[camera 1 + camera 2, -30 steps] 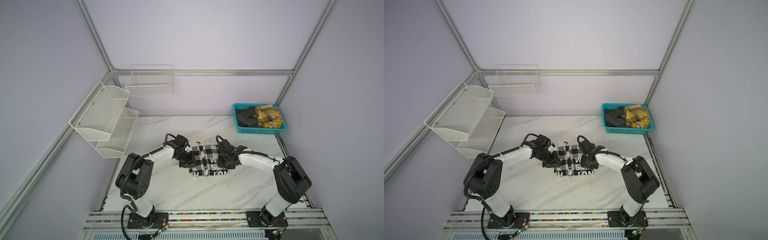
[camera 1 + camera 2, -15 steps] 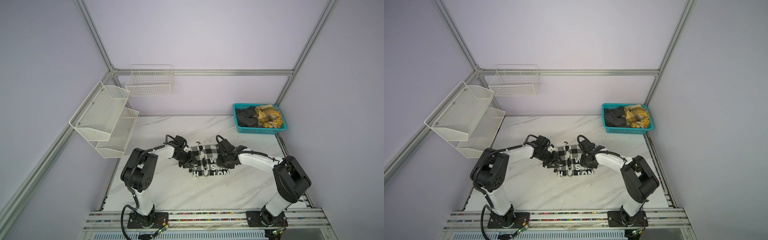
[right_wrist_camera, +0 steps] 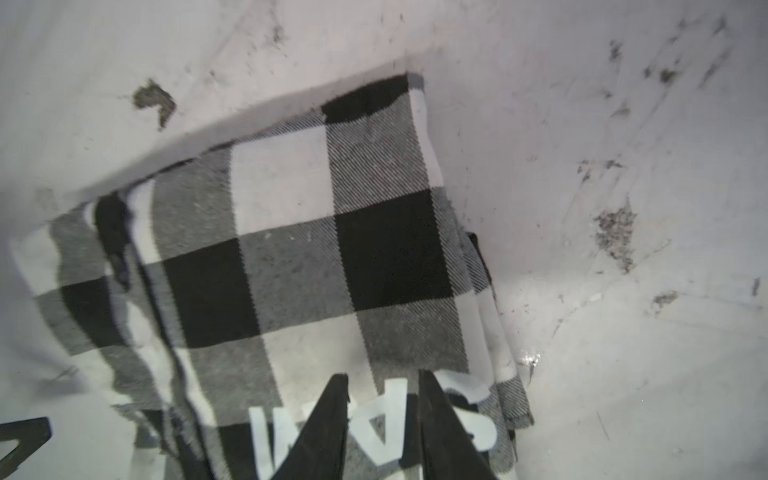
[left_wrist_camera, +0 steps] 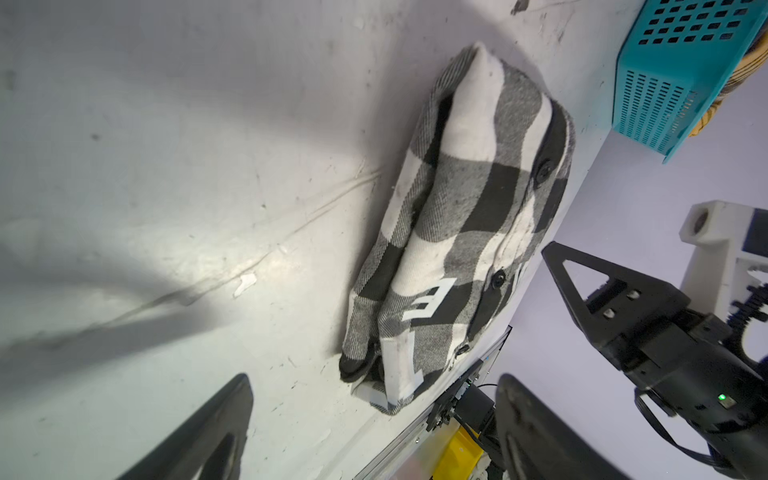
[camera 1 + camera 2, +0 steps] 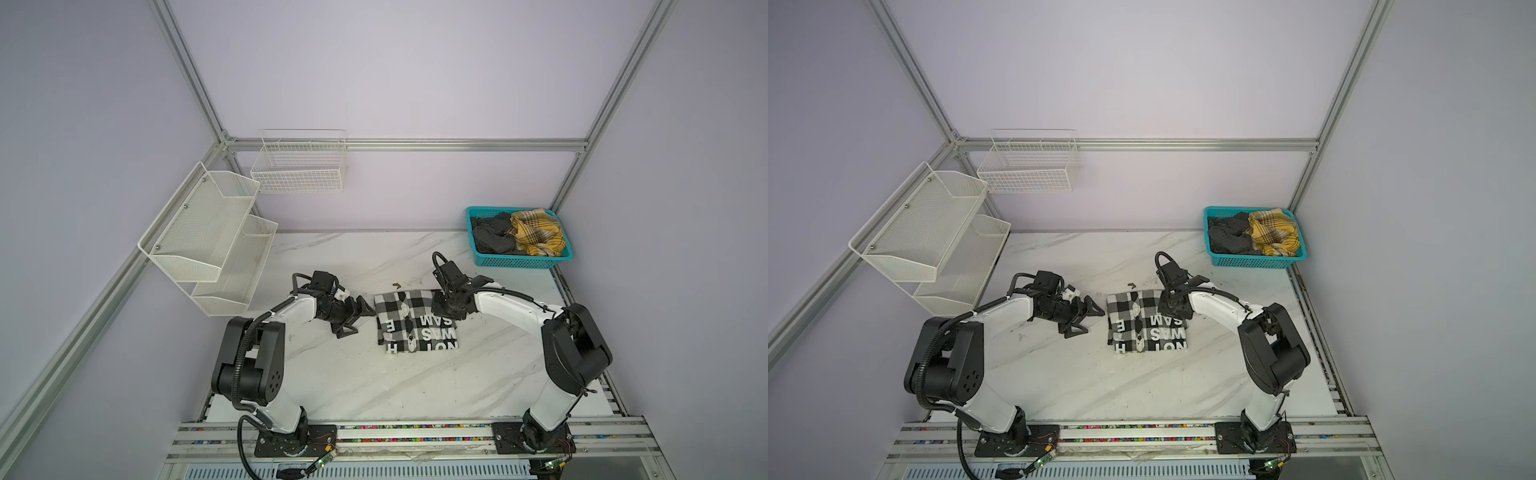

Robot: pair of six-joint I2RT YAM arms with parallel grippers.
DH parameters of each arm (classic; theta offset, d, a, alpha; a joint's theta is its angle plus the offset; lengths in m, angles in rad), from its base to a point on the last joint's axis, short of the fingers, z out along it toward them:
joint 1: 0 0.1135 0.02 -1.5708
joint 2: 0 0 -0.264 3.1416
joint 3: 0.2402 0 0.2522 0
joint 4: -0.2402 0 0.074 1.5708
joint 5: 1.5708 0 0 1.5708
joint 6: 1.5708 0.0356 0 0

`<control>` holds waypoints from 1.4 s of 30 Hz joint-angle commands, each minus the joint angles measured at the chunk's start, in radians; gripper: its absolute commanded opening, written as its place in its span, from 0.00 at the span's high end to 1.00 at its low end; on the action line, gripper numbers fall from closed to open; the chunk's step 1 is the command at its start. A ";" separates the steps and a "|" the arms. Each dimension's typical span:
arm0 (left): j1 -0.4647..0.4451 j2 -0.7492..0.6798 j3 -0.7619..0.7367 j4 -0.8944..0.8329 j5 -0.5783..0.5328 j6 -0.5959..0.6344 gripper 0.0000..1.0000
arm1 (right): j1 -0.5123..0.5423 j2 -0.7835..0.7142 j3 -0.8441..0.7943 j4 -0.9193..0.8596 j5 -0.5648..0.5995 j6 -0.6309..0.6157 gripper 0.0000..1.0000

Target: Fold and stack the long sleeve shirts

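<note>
In both top views the folded black-and-white checked shirt [image 5: 409, 322] [image 5: 1144, 328] lies flat near the middle of the marble table [image 5: 353, 386] [image 5: 1079, 386], its white block letters facing up. The left gripper [image 5: 360, 321] [image 5: 1088, 321] hangs just beside the shirt's left edge with its jaws spread wide and clear of the cloth. The right gripper [image 5: 446, 311] [image 5: 1173, 311] sits over the shirt's far right corner. A teal basket [image 5: 521, 262] [image 5: 1254, 262] holding dark and yellow plaid clothes stands at the back right corner, well apart from the shirt.

From the left wrist, the shirt [image 4: 457, 216] shows as a thick, layered bundle with buttons along one edge. The left gripper [image 4: 374, 379] is wide open short of it, and the teal basket [image 4: 665, 104] is beyond.

From the right wrist, the shirt [image 3: 311, 257] covers the lower left part of the frame. The right gripper [image 3: 382, 374] has its jaws a little apart, tips over the letters "SAM", with flat printed cloth showing in the gap.
</note>
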 commanded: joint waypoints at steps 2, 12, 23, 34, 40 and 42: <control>-0.002 0.027 -0.060 0.131 0.085 -0.036 0.08 | -0.015 0.041 -0.017 -0.015 0.012 -0.020 0.69; -0.002 0.187 -0.128 0.320 0.073 -0.083 0.05 | -0.048 0.080 -0.090 0.016 -0.006 -0.008 0.73; -0.084 0.348 -0.113 0.473 -0.005 -0.193 0.07 | -0.056 0.123 -0.129 0.061 -0.035 0.008 0.76; -0.185 0.491 -0.114 0.746 0.069 -0.331 0.18 | -0.057 0.145 -0.114 0.064 -0.049 -0.005 0.78; -0.200 0.482 -0.117 0.873 0.126 -0.433 0.39 | -0.057 0.135 -0.115 0.068 -0.053 -0.003 0.78; -0.201 0.470 -0.104 0.877 0.139 -0.446 0.49 | -0.057 0.131 -0.116 0.069 -0.055 -0.003 0.78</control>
